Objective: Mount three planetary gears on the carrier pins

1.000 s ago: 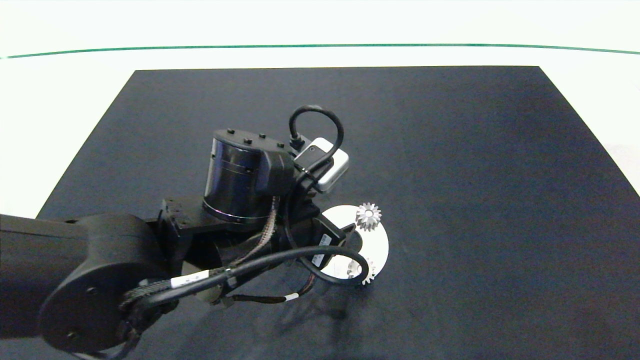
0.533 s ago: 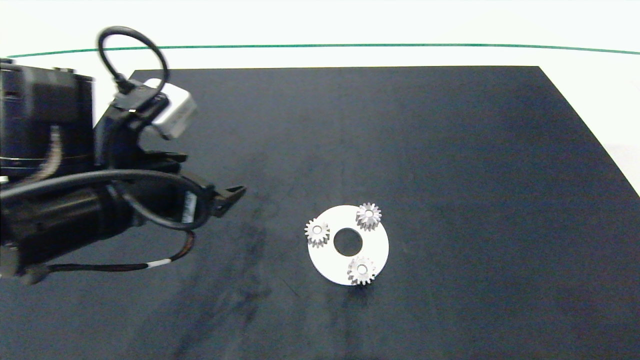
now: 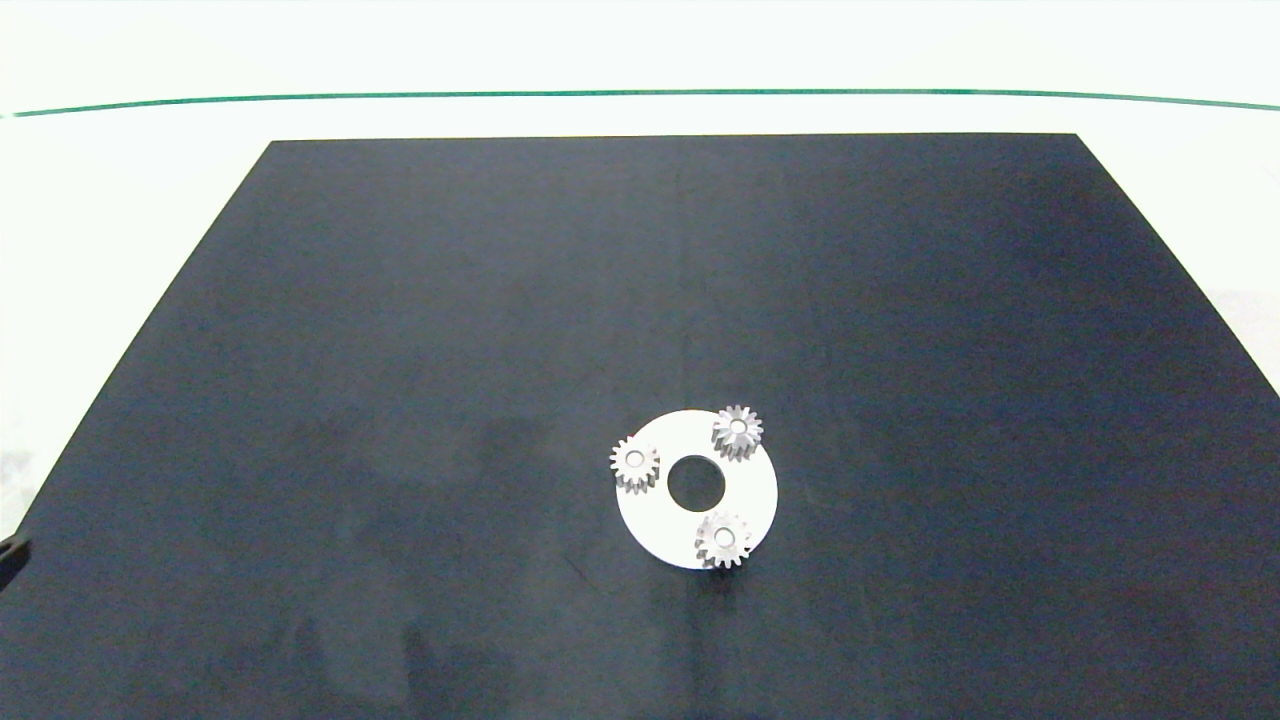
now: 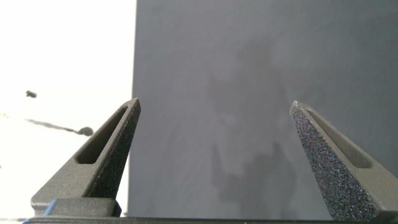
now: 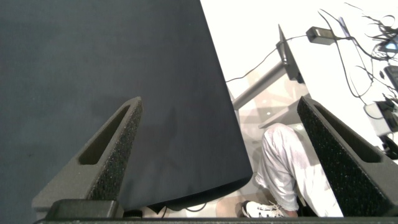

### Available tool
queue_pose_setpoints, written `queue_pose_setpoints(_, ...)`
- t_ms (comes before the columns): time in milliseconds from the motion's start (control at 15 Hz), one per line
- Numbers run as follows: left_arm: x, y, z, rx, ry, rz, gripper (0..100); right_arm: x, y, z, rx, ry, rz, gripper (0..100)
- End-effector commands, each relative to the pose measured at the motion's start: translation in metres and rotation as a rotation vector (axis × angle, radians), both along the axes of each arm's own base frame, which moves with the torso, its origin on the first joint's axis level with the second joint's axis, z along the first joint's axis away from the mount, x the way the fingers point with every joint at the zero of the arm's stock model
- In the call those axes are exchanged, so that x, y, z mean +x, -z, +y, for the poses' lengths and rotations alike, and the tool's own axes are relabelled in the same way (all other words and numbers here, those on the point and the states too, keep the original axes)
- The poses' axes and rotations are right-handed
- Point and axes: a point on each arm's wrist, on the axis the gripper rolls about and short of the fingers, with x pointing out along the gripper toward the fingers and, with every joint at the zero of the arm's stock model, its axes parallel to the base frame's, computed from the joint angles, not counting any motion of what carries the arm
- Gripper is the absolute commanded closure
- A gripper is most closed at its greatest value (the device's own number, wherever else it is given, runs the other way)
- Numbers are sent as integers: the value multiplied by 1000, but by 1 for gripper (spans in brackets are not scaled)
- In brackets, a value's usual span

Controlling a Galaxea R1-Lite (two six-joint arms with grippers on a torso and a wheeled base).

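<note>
Head view: a flat white disc with a large centre hole is seen lying on the dark tabletop, a little toward six o'clock from the mat's middle. Three planetary gears are seated on it around the hole: one gear at about one o'clock of the hole, a second gear at about nine o'clock, overhanging the disc's rim slightly, and a third gear at about five o'clock, right at the rim. A pale spot is seen in each gear's centre hole, where the carrier pins would sit; the pins themselves cannot be made out clearly. Neither arm is seen over the mat.

Left wrist view: the left pincer is held wide open, nothing between its two grey fingers; the bare dark tabletop and its edge against a white surface are shown below.

Right wrist view: the right pincer is likewise spread wide and empty, held over the tabletop's edge. Beyond that edge, a person's leg in pale trousers and a shoe are seen on the floor, with cables nearby.
</note>
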Motion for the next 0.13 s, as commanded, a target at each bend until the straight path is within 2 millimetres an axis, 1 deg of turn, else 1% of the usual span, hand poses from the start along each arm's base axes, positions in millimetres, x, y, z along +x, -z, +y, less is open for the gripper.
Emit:
queue_pose_setpoints(67,-75,37,6,-13,-95,-136,0,2,20,3,-4,30,21,0)
queue_pose_setpoints(133,-81,47,7,-14,-99,-148,0,2,29,4,-4,21,26,0)
